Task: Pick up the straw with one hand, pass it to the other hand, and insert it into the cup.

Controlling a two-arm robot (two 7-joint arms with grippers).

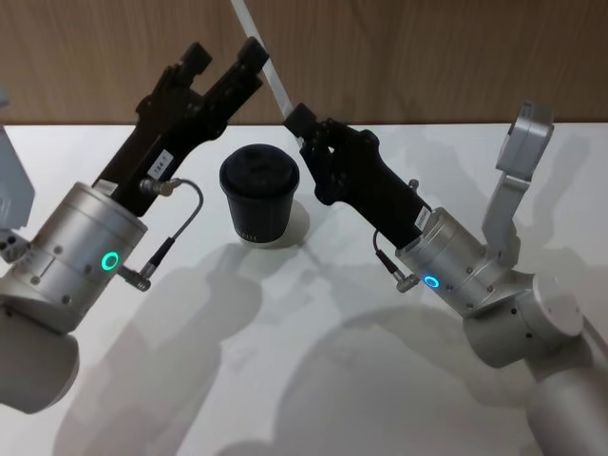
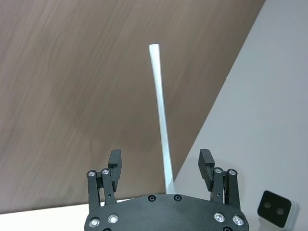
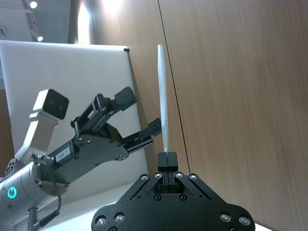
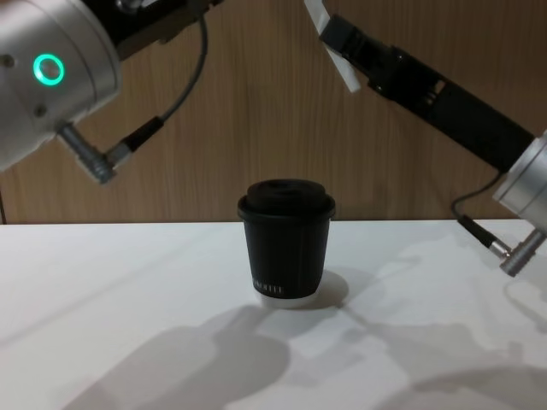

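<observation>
The white straw (image 1: pixel 276 85) is held up in the air, with my right gripper (image 1: pixel 302 122) shut on its lower part. It rises from the closed fingers (image 3: pixel 167 158), and a short end (image 4: pixel 346 73) pokes out below them. My left gripper (image 1: pixel 225 55) is open beside the straw's upper part. The straw (image 2: pixel 162 120) passes beyond the tips of the two fingers (image 2: pixel 114 162). The black lidded cup (image 1: pixel 259 190) stands upright on the white table, below and between both grippers (image 4: pixel 286 239).
A wood-panel wall (image 1: pixel 399 47) stands close behind the table's far edge. A white camera mount (image 1: pixel 518 157) rises at the right. The white tabletop (image 1: pixel 285 361) stretches in front of the cup.
</observation>
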